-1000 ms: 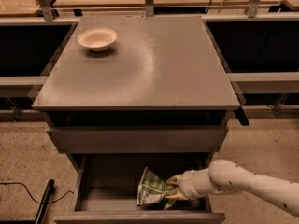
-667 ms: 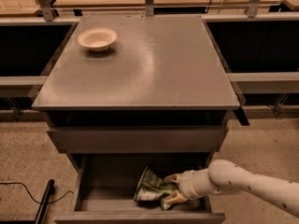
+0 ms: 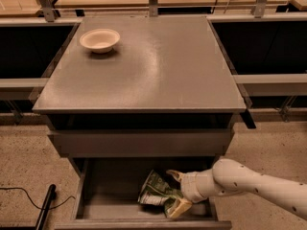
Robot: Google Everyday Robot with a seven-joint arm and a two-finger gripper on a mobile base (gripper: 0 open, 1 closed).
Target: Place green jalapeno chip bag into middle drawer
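Note:
The green jalapeno chip bag (image 3: 154, 191) is a crinkled green and white foil bag. It lies on the floor of the open drawer (image 3: 80, 195), right of the middle. My gripper (image 3: 175, 191) reaches into the drawer from the right on a white arm (image 3: 249, 183). It sits at the bag's right end. The fingers are spread, one above the bag's edge and one (image 3: 178, 207) below it near the drawer's front. The bag's right edge lies between them.
A white bowl (image 3: 100, 39) stands at the back left of the grey cabinet top (image 3: 158, 71). A closed drawer front (image 3: 141, 143) is above the open drawer. A black cable (image 3: 45, 207) lies on the floor at the left. Rails and dark bins flank the cabinet.
The bag has dropped slightly and settled on the drawer floor. My gripper's fingers have spread wider around the bag's right end. The arm has barely moved.

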